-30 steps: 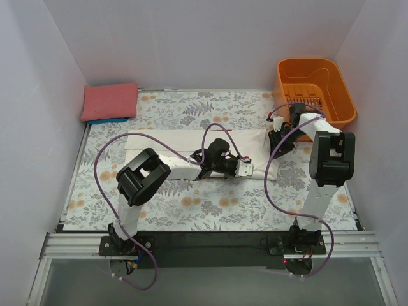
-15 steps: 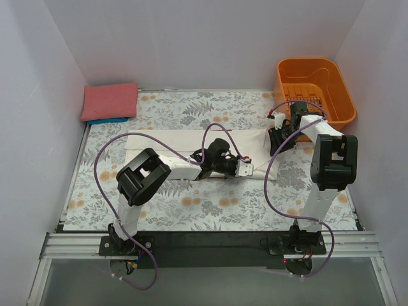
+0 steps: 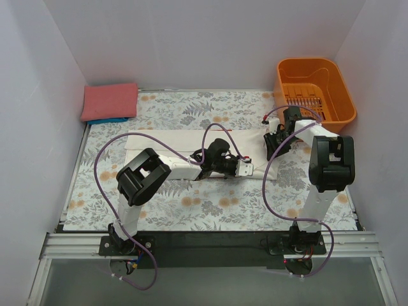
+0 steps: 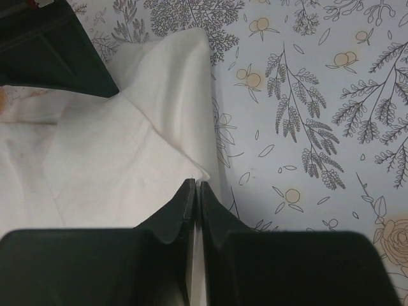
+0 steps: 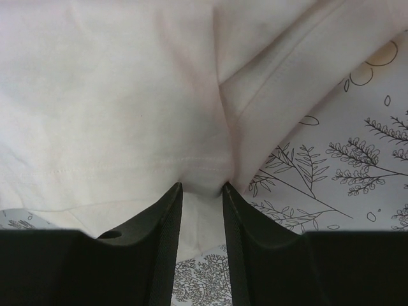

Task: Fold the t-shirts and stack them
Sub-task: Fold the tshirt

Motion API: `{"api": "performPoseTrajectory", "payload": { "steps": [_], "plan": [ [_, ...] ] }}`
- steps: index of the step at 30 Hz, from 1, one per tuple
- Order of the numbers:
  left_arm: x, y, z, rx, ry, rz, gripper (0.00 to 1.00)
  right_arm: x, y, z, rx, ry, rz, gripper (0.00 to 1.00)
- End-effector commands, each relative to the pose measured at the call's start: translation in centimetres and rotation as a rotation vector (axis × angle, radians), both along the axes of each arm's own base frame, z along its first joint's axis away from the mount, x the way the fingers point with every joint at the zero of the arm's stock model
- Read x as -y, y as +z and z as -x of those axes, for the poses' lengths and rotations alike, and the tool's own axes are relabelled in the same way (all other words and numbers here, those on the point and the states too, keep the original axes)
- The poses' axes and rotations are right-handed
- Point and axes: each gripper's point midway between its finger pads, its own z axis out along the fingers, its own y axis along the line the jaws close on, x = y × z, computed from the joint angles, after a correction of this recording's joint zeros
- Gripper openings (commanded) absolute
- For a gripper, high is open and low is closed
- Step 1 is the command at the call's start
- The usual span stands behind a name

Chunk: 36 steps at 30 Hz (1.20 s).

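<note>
The white t-shirt (image 3: pixel 166 143) lies as a long folded strip across the floral cover, with its red print hidden. My left gripper (image 3: pixel 247 169) is at the strip's near right edge, shut on a thin edge of the white cloth (image 4: pixel 115 159), with the fingertips (image 4: pixel 189 191) pressed together. My right gripper (image 3: pixel 274 137) is at the far right corner, with its fingers still apart around the white shirt (image 5: pixel 115 95). The salmon-red t-shirt (image 3: pixel 109 101) lies folded at the far left on the blue one (image 3: pixel 107 120).
An orange basket (image 3: pixel 313 89) stands at the far right corner, just behind my right arm. White walls close in the left, back and right sides. The floral table cover (image 3: pixel 210 204) runs to the black near rail.
My right gripper has shifted a little to the left and toward me, with its fingers still open at the shirt's corner. The left gripper has not moved.
</note>
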Motion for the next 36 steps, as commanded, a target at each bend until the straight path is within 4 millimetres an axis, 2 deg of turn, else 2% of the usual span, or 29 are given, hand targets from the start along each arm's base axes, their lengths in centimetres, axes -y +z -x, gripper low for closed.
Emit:
{"api": "performPoseTrajectory", "payload": {
  "steps": [1,5,9,15,17,20,25,26,28,31,36],
  "plan": [
    [0.3,2.9,-0.7,0.046,0.012,0.052,0.00,0.1,0.7,-0.5,0.047,0.001,0.013,0.37],
    [0.1,3.1,-0.7,0.057,0.011,0.053,0.00,0.2,1.4,-1.0,0.071,0.000,0.023,0.31],
    [-0.1,4.4,-0.8,0.078,0.015,0.071,0.00,0.1,3.4,-2.1,0.127,0.001,0.015,0.02],
    [-0.7,7.4,-2.1,0.100,0.030,0.108,0.00,-1.1,7.3,-3.7,0.225,0.016,-0.050,0.01],
    [-1.0,8.4,-3.5,0.115,0.050,0.124,0.00,-1.5,8.3,-4.4,0.247,0.012,-0.070,0.01],
    [-1.9,8.2,-5.4,0.125,0.080,0.117,0.00,-1.8,9.2,-5.5,0.271,0.010,-0.082,0.01],
    [-3.5,8.6,-9.6,0.157,0.141,0.119,0.00,-3.0,9.3,-7.6,0.277,0.017,-0.105,0.01],
    [-3.8,8.6,-10.2,0.164,0.148,0.119,0.00,-3.3,10.1,-8.4,0.301,0.020,-0.109,0.01],
    [-4.6,8.8,-11.9,0.182,0.170,0.124,0.00,-3.9,9.7,-9.1,0.290,0.020,-0.119,0.01],
    [-5.6,8.4,-13.7,0.201,0.191,0.111,0.00,-4.9,9.5,-10.3,0.292,0.026,-0.130,0.01],
    [-6.7,8.1,-16.2,0.231,0.214,0.110,0.00,-5.3,9.0,-11.6,0.293,0.022,-0.121,0.01]
  ]
}}
